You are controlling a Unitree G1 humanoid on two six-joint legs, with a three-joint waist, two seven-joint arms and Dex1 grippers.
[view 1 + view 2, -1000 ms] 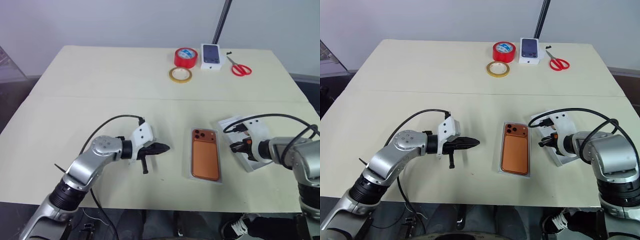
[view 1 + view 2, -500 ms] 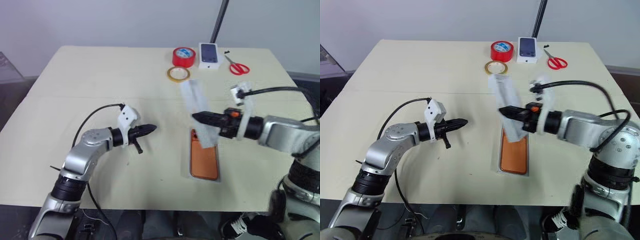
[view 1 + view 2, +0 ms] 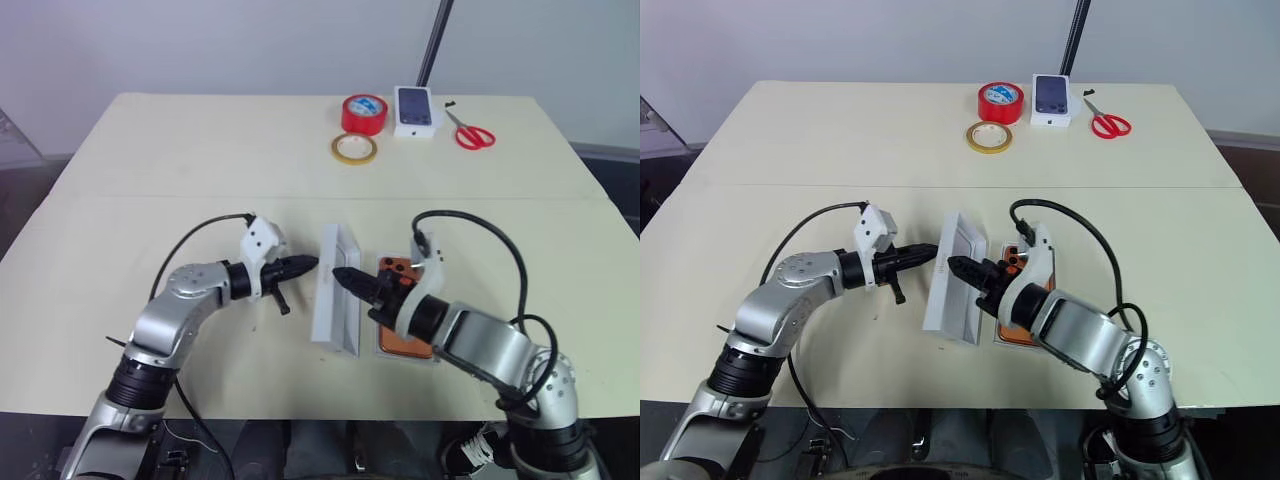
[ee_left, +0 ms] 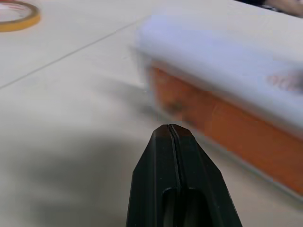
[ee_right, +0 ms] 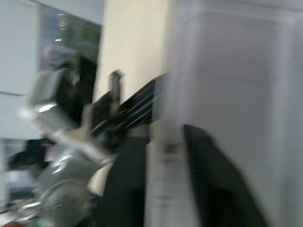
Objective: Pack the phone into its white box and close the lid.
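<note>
Right end effector [image 3: 958, 268] swung the lid [image 3: 955, 290] left, seemingly unclamping.

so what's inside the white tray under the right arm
The orange phone lies in the white box, back up, its camera corner showing. The right gripper and forearm cover most of it. The lid stands tilted beside the box, not on it.

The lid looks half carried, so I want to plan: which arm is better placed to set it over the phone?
Right. The right gripper has the lid between its fingers, beside the phone; the left gripper is shut, empty.
</note>
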